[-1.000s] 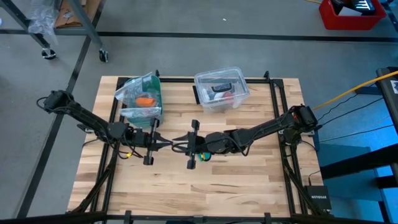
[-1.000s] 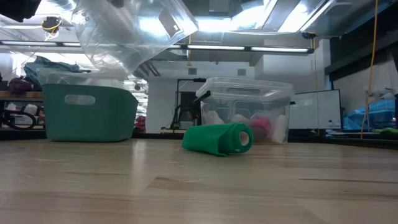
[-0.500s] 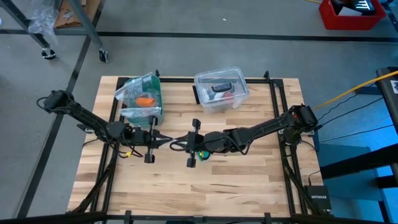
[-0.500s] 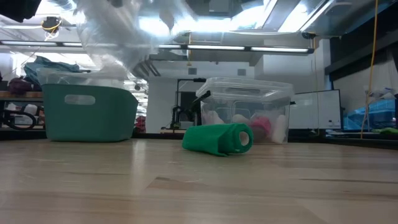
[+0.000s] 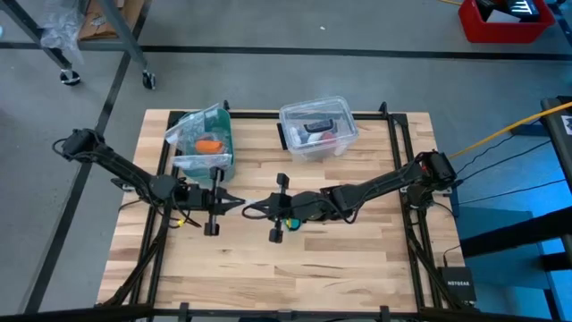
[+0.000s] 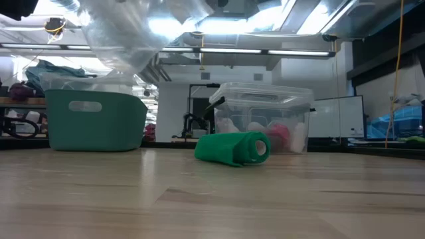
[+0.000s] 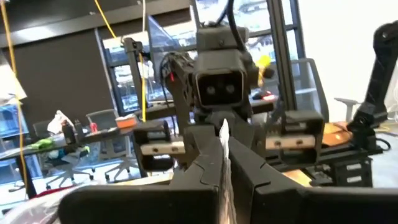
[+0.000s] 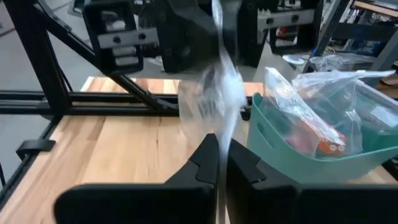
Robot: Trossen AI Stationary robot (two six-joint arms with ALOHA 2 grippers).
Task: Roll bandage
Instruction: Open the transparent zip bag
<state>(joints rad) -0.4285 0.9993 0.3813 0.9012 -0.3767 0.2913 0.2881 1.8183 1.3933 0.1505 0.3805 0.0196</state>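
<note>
A teal plastic basket (image 5: pixel 207 154) stuffed with crinkled clear plastic bags sits on the light wooden slatted table (image 5: pixel 340 268) at about ten o'clock, with an orange item (image 5: pixel 207 144) inside. At twelve o'clock stands a clear lidded plastic box (image 5: pixel 318 128). A red crate (image 5: pixel 500 21) lies on the floor at two o'clock.

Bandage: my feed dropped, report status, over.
Left gripper, right gripper: fingers shut on one clear plastic bag, raised mid-table. Teal-green rolled fabric bandage lies free on the wooden table. Nothing crowding it.
</note>
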